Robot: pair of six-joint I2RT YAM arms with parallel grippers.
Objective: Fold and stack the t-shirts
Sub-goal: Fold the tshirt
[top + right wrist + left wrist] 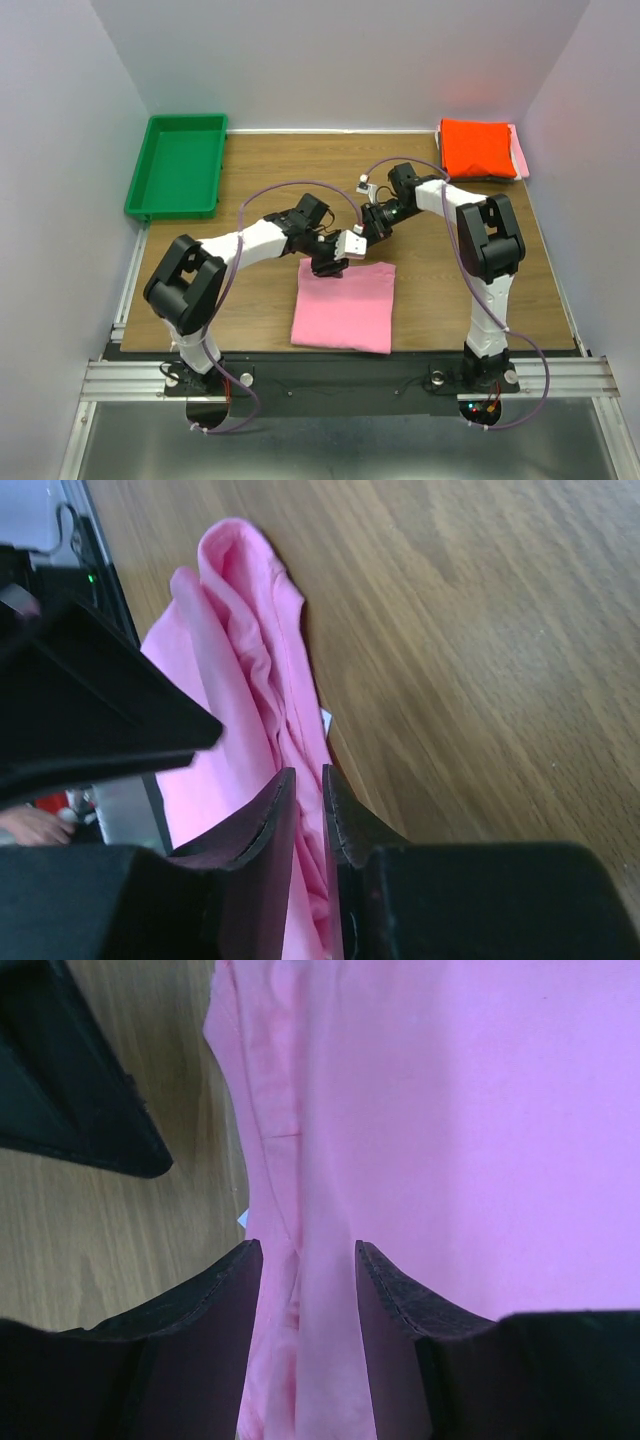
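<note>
The large bubblegum pink t-shirt (345, 305) lies folded on the table at front centre. Both grippers meet at its far edge. My left gripper (328, 264) is open, and its fingers straddle a raised fold along the shirt's edge (305, 1260). My right gripper (352, 246) is closing on the bunched pink edge (310, 780), with fabric showing in the narrow gap. The pink shirt also shows in the left wrist view (470, 1130) and the right wrist view (240, 660). An orange-red t-shirt (478, 148) lies folded at the back right on a paler pink one (519, 152).
A green plastic tray (178, 165) stands at the back left. The wooden table (270, 170) is walled on three sides. The two wrists are very close together; the other gripper's black body shows in the left wrist view (70, 1080) and the right wrist view (90, 710).
</note>
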